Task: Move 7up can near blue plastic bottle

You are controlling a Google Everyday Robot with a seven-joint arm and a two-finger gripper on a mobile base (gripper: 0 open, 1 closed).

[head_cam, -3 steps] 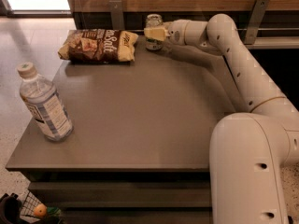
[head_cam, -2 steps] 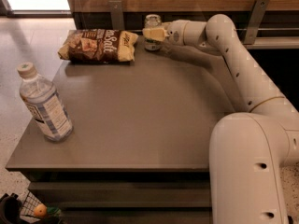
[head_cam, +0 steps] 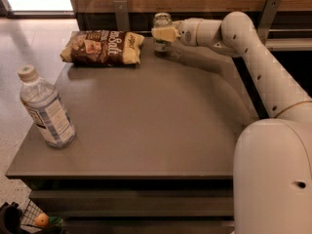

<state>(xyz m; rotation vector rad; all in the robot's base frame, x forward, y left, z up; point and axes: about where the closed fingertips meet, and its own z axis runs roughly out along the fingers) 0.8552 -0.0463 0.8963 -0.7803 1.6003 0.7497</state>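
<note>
The 7up can [head_cam: 161, 20] stands upright at the far edge of the grey table [head_cam: 156, 126], just right of the chip bag. My gripper [head_cam: 162, 33] reaches in from the right and sits around the can's middle, covering part of it. The blue plastic bottle [head_cam: 47, 110], clear with a white cap and a printed label, stands upright at the table's near left, far from the can.
A brown-and-yellow chip bag [head_cam: 102, 47] lies at the back left of the table. A wooden wall with metal brackets [head_cam: 121, 9] runs behind the table. My arm [head_cam: 263, 72] stretches along the right side. A basket [head_cam: 29, 221] sits on the floor at lower left.
</note>
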